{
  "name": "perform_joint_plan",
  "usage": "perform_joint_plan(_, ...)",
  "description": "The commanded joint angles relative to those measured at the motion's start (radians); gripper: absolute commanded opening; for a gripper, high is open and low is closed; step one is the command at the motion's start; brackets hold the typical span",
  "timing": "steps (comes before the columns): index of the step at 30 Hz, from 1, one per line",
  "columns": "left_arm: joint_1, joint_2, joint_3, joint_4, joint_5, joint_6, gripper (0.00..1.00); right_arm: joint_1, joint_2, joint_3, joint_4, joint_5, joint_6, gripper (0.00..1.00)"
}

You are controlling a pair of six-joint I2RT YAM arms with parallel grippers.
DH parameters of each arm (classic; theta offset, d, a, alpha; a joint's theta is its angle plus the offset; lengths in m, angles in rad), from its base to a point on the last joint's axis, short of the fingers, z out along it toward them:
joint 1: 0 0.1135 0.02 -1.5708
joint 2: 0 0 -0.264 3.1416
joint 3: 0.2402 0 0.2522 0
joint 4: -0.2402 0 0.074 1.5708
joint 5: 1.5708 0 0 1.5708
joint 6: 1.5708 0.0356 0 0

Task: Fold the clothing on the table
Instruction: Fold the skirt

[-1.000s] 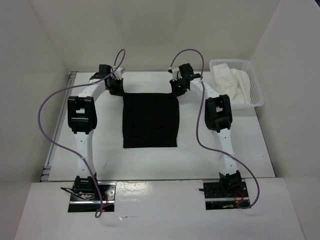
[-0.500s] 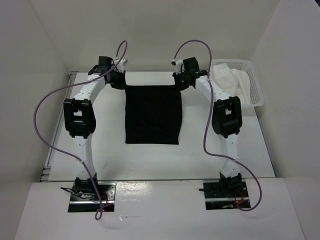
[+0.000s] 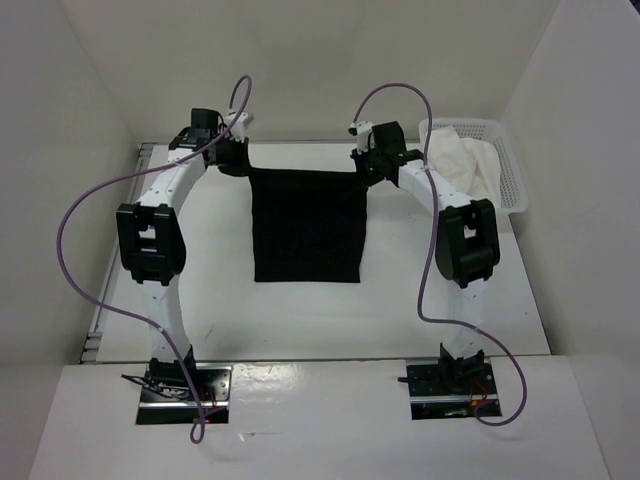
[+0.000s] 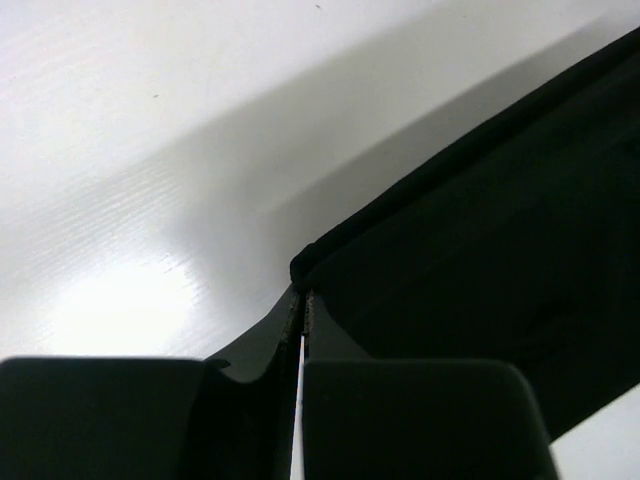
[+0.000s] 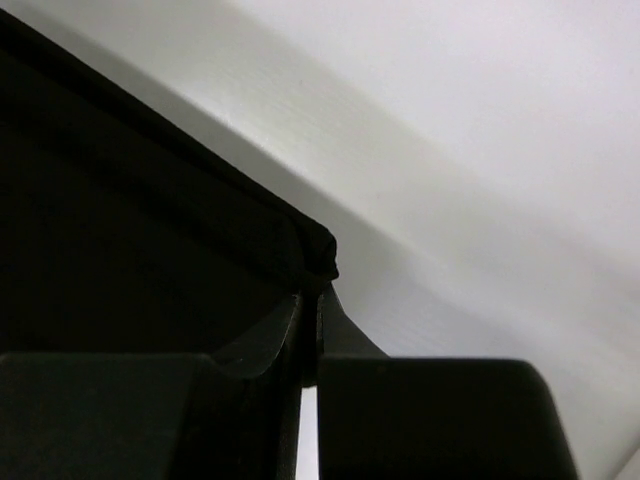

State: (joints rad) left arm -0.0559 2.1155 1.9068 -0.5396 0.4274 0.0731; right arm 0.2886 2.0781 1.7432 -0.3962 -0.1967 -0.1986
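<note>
The plain black rectangular fabric clothing (image 3: pixel 307 228) lies toward the far edge of the flat white counter (image 3: pixel 220 300), its far corners clenched by the left hand (image 3: pixel 246 168) and right hand (image 3: pixel 366 172). Corner pinches may slip under uneven pulling, skewing the fold.

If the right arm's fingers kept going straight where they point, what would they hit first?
Beyond the clothing corner that the right fingers pinch, probably the white table, though depth is hard to judge.
</note>
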Motion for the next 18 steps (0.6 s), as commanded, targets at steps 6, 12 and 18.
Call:
perform_joint_plan(6, 0.007, -0.182, -0.141, -0.014, 0.054, 0.079, 0.00, 0.003, -0.210, -0.135, 0.066, 0.039, -0.073, 0.00)
perform_joint_plan(12, -0.002, -0.273, -0.247, -0.025, 0.054, 0.125, 0.00, 0.003, -0.297, -0.206, 0.046, 0.029, -0.082, 0.00)
perform_joint_plan(18, -0.002, -0.342, -0.357, -0.025, 0.063, 0.146, 0.00, 0.049, -0.366, -0.280, 0.013, 0.029, -0.127, 0.00)
